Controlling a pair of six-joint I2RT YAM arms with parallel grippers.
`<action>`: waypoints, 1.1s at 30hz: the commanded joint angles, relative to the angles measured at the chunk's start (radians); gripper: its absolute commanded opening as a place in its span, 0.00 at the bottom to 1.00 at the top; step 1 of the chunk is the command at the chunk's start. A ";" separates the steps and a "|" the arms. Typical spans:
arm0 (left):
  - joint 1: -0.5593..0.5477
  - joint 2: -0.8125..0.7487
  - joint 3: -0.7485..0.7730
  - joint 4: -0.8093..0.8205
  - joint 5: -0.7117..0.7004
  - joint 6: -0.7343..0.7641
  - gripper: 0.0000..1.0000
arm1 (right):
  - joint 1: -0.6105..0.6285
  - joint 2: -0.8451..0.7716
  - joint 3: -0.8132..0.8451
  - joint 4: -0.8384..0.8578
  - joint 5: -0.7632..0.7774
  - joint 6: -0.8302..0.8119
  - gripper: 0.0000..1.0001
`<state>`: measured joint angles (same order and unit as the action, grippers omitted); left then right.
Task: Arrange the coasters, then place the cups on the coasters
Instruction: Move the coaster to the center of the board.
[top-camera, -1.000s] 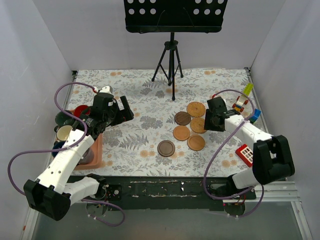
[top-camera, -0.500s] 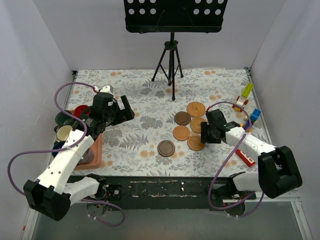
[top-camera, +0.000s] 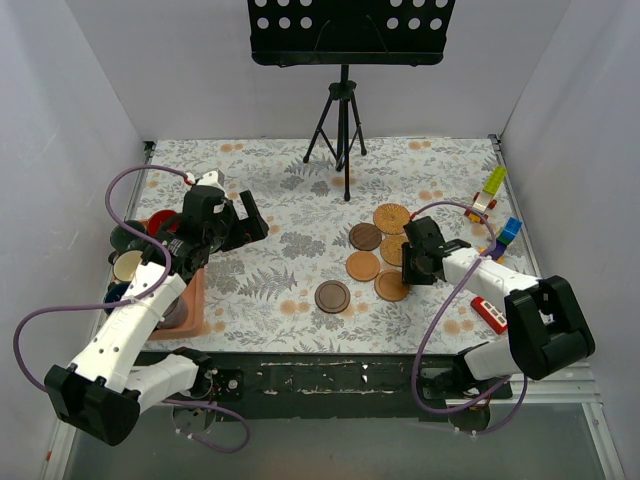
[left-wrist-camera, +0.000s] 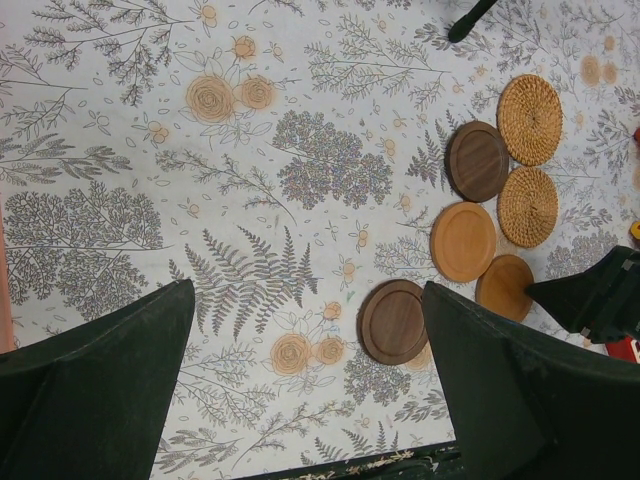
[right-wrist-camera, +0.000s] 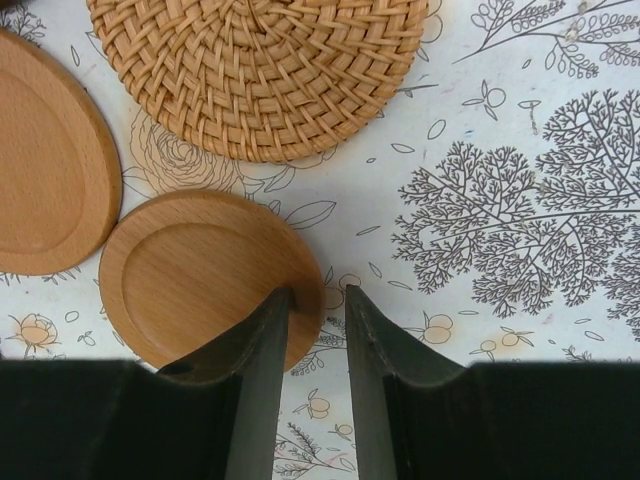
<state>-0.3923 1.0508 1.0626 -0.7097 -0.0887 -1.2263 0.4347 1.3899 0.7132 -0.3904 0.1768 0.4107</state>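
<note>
Six coasters lie right of centre: two rattan (top-camera: 392, 217) (left-wrist-camera: 527, 205), two dark brown (top-camera: 365, 236) (top-camera: 332, 296), two orange-brown wood (top-camera: 362, 266) (top-camera: 391, 286). My right gripper (top-camera: 408, 268) (right-wrist-camera: 318, 295) is low over the nearer wood coaster (right-wrist-camera: 190, 270). Its jaws are narrow and straddle the rim: one finger over the disc, the other just outside and apart from it. High over the mat at the left, my left gripper (top-camera: 250, 222) (left-wrist-camera: 307, 290) is wide open and holds nothing. The cups are bunched at the far left: red (top-camera: 160, 222), dark green (top-camera: 125, 238), cream (top-camera: 128, 266).
A salmon-pink tray (top-camera: 192, 300) lies at the left edge by the cups. A music stand's tripod (top-camera: 340, 130) stands at the back centre. Toy blocks (top-camera: 495, 185) (top-camera: 510, 230) and a red-and-white block (top-camera: 488, 312) lie along the right wall.
My right gripper has come nearer and lower, from beside the rattan coasters to the near wood coaster, and its jaws have narrowed. The left arm has not moved.
</note>
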 joint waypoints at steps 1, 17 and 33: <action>-0.003 -0.025 0.002 0.007 -0.003 0.016 0.98 | 0.001 0.026 0.029 -0.011 0.067 0.023 0.35; -0.003 -0.006 0.011 0.004 -0.013 0.016 0.98 | 0.002 0.069 0.066 -0.018 0.121 0.033 0.30; -0.002 0.008 0.016 0.004 -0.019 0.016 0.98 | 0.002 0.055 0.098 -0.041 0.145 0.008 0.34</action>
<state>-0.3923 1.0592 1.0626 -0.7101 -0.0906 -1.2259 0.4389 1.4544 0.7761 -0.4072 0.2905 0.4374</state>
